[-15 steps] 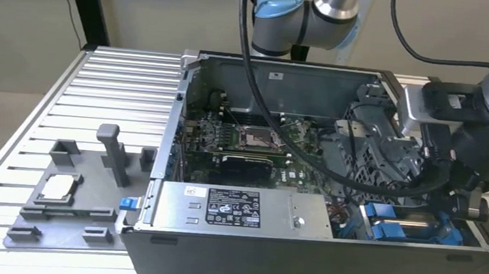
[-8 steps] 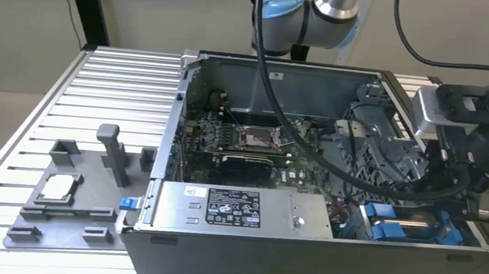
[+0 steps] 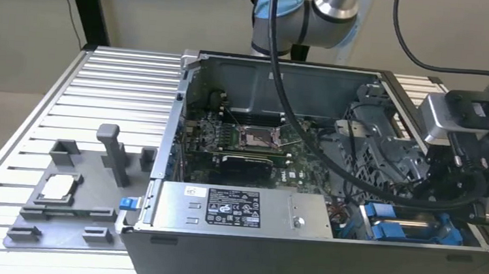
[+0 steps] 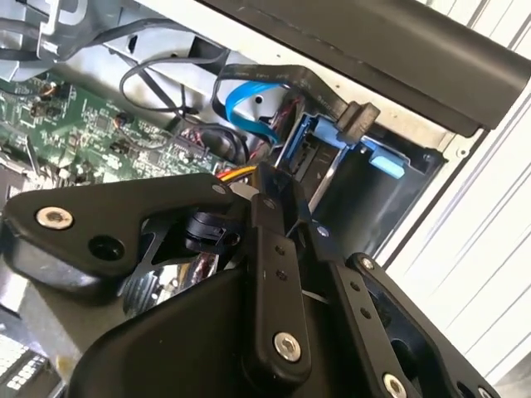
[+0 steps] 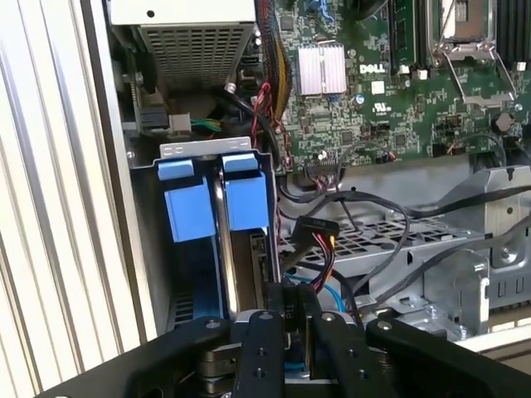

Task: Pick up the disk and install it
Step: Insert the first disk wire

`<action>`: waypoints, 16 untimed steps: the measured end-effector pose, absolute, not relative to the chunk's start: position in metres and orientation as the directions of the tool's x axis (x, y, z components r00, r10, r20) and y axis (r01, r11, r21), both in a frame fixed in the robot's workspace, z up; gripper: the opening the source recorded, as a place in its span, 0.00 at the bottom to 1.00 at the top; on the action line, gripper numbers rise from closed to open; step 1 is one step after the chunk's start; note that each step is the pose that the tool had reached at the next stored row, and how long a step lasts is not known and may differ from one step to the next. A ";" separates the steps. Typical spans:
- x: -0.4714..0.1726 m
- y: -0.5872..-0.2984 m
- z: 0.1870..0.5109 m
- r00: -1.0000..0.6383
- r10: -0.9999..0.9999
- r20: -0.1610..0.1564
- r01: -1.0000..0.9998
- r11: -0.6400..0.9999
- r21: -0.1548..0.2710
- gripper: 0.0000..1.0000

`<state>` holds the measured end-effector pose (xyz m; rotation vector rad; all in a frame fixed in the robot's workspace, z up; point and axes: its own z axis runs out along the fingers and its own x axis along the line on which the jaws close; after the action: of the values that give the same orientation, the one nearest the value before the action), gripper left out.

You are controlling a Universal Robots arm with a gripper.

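Slatted bench (image 3: 100, 86) carries the open PC case (image 3: 305, 259). The drive bay (image 5: 207, 151) lies just ahead of the hand (image 5: 294, 303), with two blue carriers side by side in it, long axes running down into the bay. I take the disk (image 5: 246, 203) to be the one nearer the hand (looks seated). Hand appears closed, gripping nothing visible. Cables (image 5: 365, 224) crowd right beside it.

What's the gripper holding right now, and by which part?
Cannot be told. The gripper hangs by the drive bay, where two blue carriers stand slotted.
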<state>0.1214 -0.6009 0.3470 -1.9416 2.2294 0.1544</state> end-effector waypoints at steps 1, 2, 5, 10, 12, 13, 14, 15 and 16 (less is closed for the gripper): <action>0.122 -0.601 0.346 -0.126 -0.971 -0.201 -0.990 0.135 -0.036 0.00; 0.123 -0.601 0.346 -0.121 -0.972 -0.199 -0.991 0.130 -0.032 0.00; 0.127 -0.601 0.344 -0.106 -0.975 -0.193 -0.993 0.113 -0.025 0.00; 0.131 -0.601 0.343 -0.089 -0.982 -0.167 -0.995 0.094 -0.020 0.00; 0.131 -0.601 0.343 -0.086 -0.986 -0.145 -0.996 0.089 -0.013 0.00; 0.132 -0.601 0.343 -0.085 -0.987 -0.134 -0.996 0.087 -0.010 0.00; 0.132 -0.601 0.343 -0.085 -0.988 -0.126 -0.996 0.086 -0.009 0.00; 0.133 -0.600 0.343 -0.084 -0.989 -0.124 -0.996 0.086 -0.009 0.00; 0.133 -0.599 0.343 -0.083 -0.989 -0.124 -0.996 0.085 -0.009 0.00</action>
<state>0.1331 -0.5989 0.3428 -2.0581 2.2401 0.1181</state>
